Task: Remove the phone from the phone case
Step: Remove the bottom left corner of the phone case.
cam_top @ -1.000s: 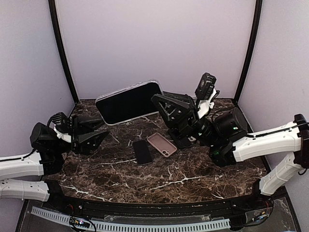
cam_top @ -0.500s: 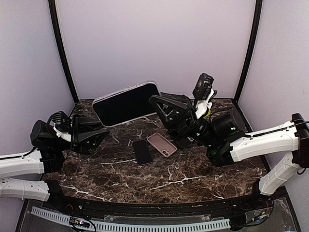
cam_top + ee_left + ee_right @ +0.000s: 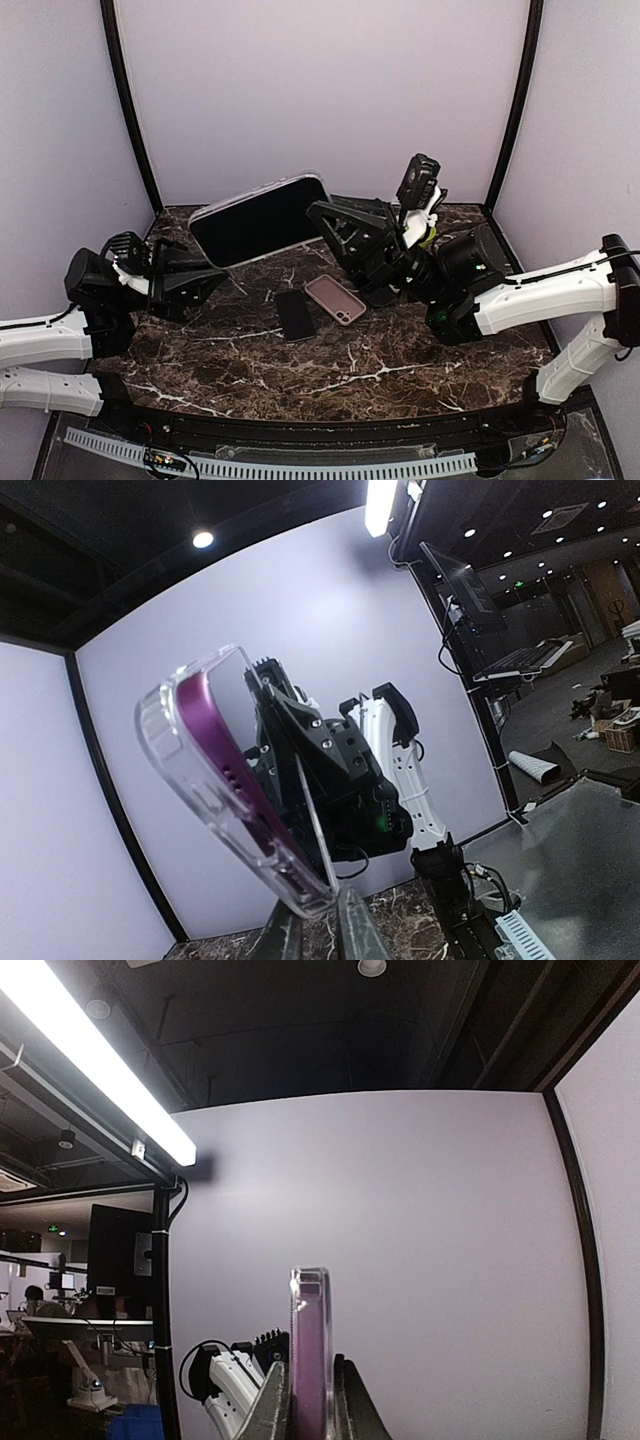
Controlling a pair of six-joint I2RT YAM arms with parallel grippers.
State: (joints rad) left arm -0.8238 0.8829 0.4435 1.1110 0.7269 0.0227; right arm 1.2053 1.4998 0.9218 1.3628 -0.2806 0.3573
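Observation:
A large phone (image 3: pixel 262 218) with a dark screen and purple sides sits in a clear phone case (image 3: pixel 190 780) and hangs tilted above the table, between the two arms. My right gripper (image 3: pixel 335 218) is shut across its right end. In the right wrist view the phone (image 3: pixel 310 1350) stands edge-on between the fingers of that gripper (image 3: pixel 311 1405). My left gripper (image 3: pixel 207 268) is shut on the lower left corner of the case, and the left wrist view shows that corner wedged between this gripper's (image 3: pixel 320 930) fingers.
A small black phone (image 3: pixel 295 314) and a pink phone-shaped item (image 3: pixel 336 299) lie on the dark marble table (image 3: pixel 330 370) below the held phone. Pale walls with black corner posts (image 3: pixel 130 110) close in the back and sides.
The left gripper's jaws have closed onto the case's lower left corner. The phone has shifted slightly left and lower with the right gripper still holding it.

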